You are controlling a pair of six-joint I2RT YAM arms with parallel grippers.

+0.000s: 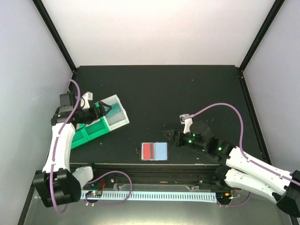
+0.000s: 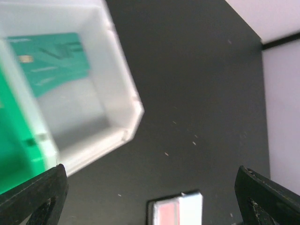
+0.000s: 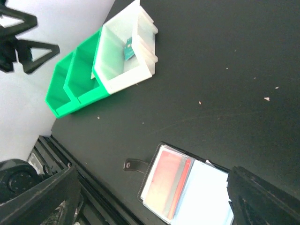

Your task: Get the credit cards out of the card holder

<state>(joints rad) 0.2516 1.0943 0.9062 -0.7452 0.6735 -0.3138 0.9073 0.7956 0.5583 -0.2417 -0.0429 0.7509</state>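
Card holder (image 1: 154,151): flat rectangular folding wallet, lying open and face up on the table (image 1: 197,89), near the middle of its front edge, between the two arms. It has a dark border and two glossy panels side by side, the left one showing a red card (image 1: 149,151), the right one pale blue. A short dark strap (image 3: 133,165) with a round snap projects from the red side. Tray (image 1: 89,133): rigid plastic, three open-topped rectangular compartments in a row, two glossy green and the end one translucent white. It is set at an angle at the table's left, well apart from the holder. Green card (image 2: 49,61): thin, printed, with a small chip, inside the white compartment; whether it lies flat or leans cannot be told. Left gripper (image 1: 99,110): above the white compartment, black fingers spread wide, nothing between them. Right gripper (image 1: 176,137): near the holder, to its right and slightly beyond, fingers wide apart, empty. Table: matte black, flecked with pale specks.
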